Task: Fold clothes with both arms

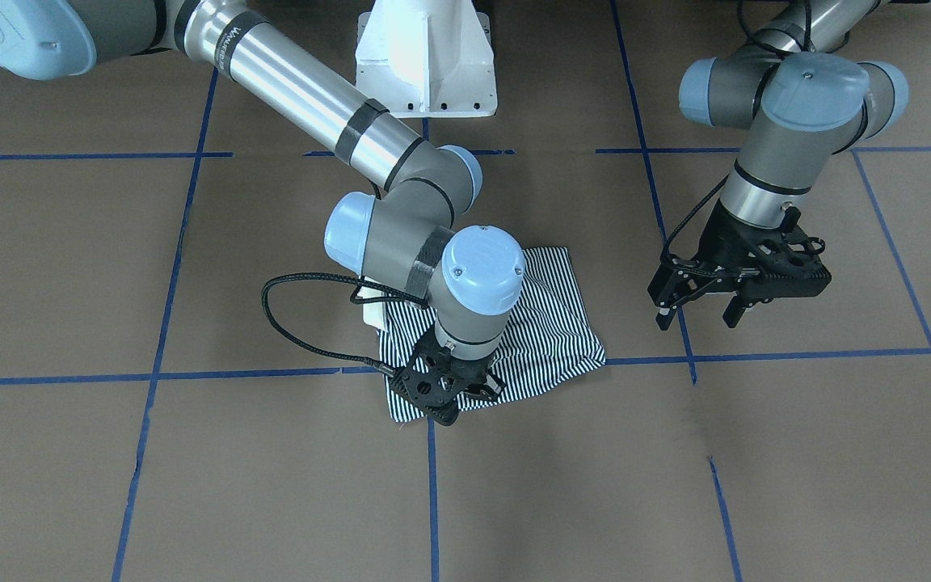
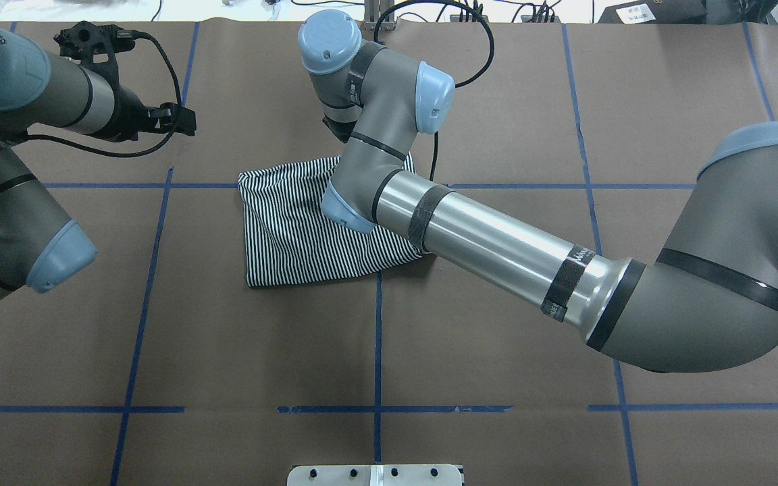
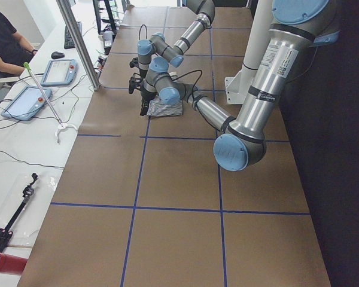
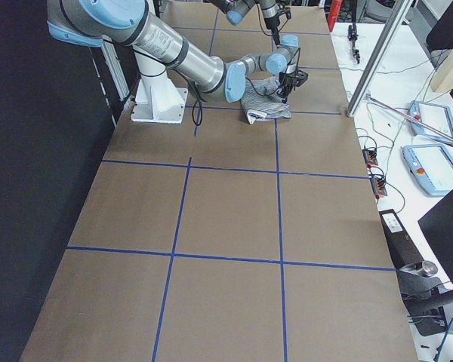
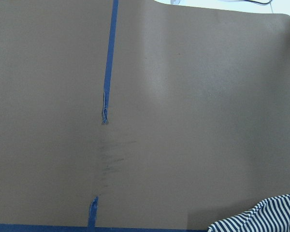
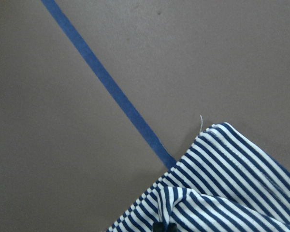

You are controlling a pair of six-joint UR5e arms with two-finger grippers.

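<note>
The striped shirt (image 1: 550, 323) lies folded into a small, rumpled square near the middle of the brown worktop (image 1: 191, 485), in front of the white base (image 1: 427, 56). Its far edge, away from the robot, lies on two blue tape lines (image 1: 433, 501) where they cross.

The right arm (image 1: 296, 89) reaches out over the shirt and bends down. The right tool (image 1: 457, 400) is pressed onto the shirt's far edge, close to one corner. The cloth is bunched up a little there. The tool is pinching the cloth.

The left arm (image 1: 789, 121) is off to the side, well apart from the shirt. The left tool (image 1: 698, 317) hangs above the worktop over a blue line. Its two fingers are spread wide, with nothing between them.
</note>
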